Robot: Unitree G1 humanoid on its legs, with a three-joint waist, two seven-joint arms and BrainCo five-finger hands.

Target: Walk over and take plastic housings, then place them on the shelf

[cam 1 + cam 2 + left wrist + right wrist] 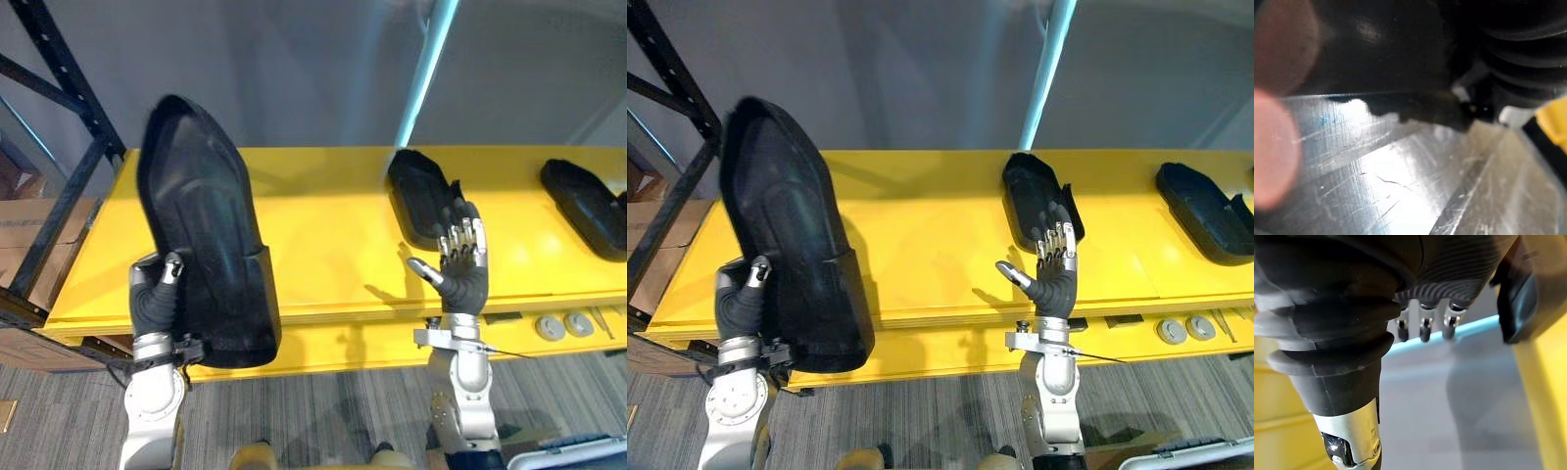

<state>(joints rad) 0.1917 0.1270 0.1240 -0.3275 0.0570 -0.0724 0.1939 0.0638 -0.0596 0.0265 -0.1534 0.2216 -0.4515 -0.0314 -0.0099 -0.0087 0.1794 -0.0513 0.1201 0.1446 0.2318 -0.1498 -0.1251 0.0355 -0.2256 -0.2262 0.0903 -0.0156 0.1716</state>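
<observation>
the yellow shelf is stretching across the head views from 9 o'clock to 3 o'clock and is bearing two black plastic shells on its top. at 10 o'clock a dark rack frame is rising beside its end, with cardboard boxes sitting behind that frame. a teal pole is slanting up at 1 o'clock.

the large black housing is standing almost upright in front of the shelf at 9 o'clock, its pointed end up and its hollow side facing the camera. it is off the shelf and in the left hand. the thumb is pressing onto its lower edge and clamping it, while the fingers are hiding behind the shell.

the middle housing is lying on the shelf at about 1 o'clock. the far-right housing is lying on the shelf at 3 o'clock, well apart from it.

the right hand is hovering upright just in front of the middle housing, fingers straight and close together, thumb spread out to the side, holding nothing.

two small round discs are resting on the lower ledge at 4 o'clock.
</observation>
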